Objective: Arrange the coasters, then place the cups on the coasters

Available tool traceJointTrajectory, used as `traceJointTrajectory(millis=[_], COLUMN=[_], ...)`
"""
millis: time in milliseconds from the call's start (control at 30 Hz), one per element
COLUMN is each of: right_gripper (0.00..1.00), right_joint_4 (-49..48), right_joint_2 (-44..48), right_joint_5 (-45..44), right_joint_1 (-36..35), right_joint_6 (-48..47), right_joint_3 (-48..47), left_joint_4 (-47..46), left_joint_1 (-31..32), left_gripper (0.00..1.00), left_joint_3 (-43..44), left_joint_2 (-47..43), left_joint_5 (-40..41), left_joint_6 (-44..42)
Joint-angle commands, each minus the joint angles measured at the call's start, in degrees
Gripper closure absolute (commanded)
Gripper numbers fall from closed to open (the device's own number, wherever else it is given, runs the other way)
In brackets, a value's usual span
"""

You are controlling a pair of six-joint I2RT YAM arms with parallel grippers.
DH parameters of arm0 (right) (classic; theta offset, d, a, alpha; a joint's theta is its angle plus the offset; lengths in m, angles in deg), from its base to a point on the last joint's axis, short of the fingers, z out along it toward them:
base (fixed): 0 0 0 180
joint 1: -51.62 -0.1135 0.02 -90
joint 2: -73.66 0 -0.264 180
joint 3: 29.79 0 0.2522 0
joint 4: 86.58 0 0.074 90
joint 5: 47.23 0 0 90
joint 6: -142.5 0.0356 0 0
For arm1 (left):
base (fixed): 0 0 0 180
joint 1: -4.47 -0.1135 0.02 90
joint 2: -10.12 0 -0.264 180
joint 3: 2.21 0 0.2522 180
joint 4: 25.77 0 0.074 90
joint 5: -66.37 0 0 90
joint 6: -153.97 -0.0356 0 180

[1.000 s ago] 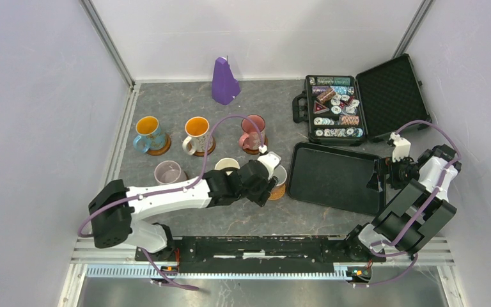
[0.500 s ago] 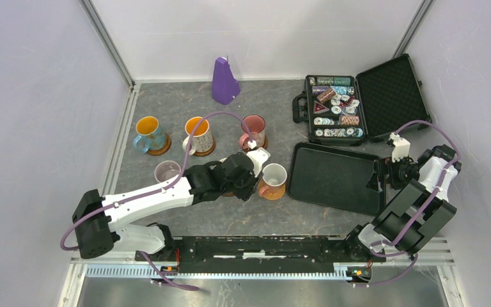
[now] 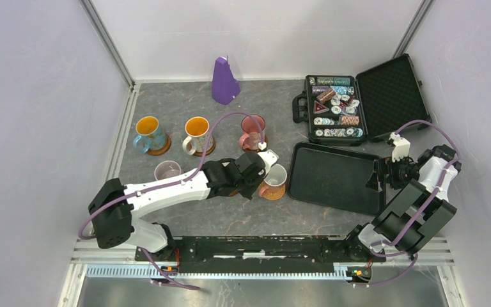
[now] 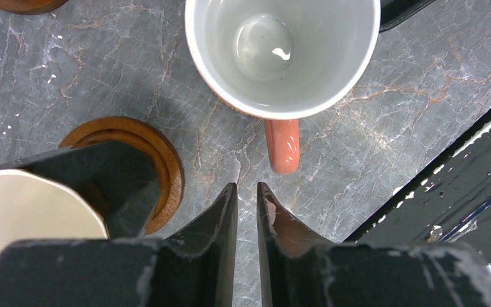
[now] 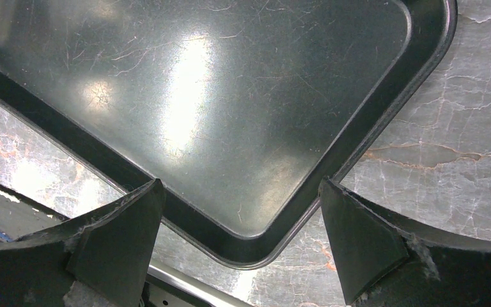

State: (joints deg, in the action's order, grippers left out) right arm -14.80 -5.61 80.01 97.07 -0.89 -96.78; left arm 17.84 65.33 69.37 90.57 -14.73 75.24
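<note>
Marbled tabletop (image 3: 230, 217) narrows between white cup (image 3: 275, 176) and black tray (image 3: 335, 176)

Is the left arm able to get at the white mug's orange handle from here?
Probably yes. The orange handle points straight at the left gripper, with only bare table between them. The jaws are shut and would need opening first; the dark mug sits close beside it.
</note>
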Motion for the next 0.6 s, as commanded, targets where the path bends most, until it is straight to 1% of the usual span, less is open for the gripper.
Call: traceJointTrajectory(millis=[0,133,267,367,467,567], right_gripper=[0.02,0.02,0.02,0.02,0.02,0.02], right_joint_4=[0.8,0.7,0.7,0.7,0.6,0.5], right_joint_2=[0.5,0.3,-0.2,-0.6,-0.8,-1.0], right_joint_5=[0.8,0.9,1.0,1.2,1.1,1.0], right_joint_1=[0.2,0.2,0.2,0.2,0.2,0.2], right_joint_6=[-0.4,-0.4,-0.5,-0.5,-0.6,-0.8], right_joint_3=[-1.4,-1.5,-1.7,-1.7,-1.6,-1.6], left_joint_4=[-2.6,-2.7,-2.7,-2.7,-2.9,-2.7], left_joint_1=[0.1,0.1,0.1,0.1,0.3,0.5], left_gripper=[0.76,0.76,0.73,0.69,0.63,0.60], left_joint_3=[2.6,3.3,3.9,4.0,4.1,4.4], left_joint_2=[1.7,3.7,4.9,5.6,5.7,6.2], left_joint_5=[0.6,1.6,1.5,0.4,-1.6,-2.4], left_joint_6=[-2.0,-1.4,-0.9,-0.9,-0.8,-0.6])
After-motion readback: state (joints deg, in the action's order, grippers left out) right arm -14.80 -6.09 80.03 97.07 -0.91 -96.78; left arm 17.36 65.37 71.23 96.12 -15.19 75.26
